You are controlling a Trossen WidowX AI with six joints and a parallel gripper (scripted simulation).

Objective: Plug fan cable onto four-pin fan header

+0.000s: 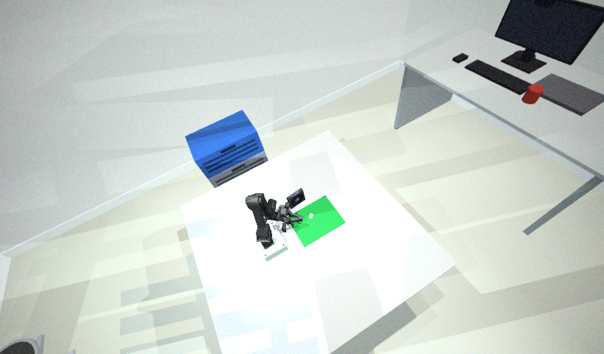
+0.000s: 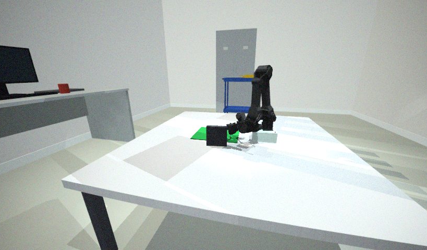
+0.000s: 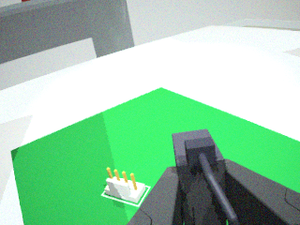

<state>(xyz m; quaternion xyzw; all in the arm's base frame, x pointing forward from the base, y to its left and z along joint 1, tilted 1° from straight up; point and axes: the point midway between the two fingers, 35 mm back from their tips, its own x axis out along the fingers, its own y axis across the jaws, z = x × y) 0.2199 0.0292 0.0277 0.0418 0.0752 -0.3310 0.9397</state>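
Carefully, the end effector [image 1: 301, 218] [image 3: 198, 172] pinched the dark plug [image 3: 197, 142] right of the bare four-pin header [image 1: 310, 215] [image 3: 124, 187], a step best done by squaring socket over pins before pressing straight down.
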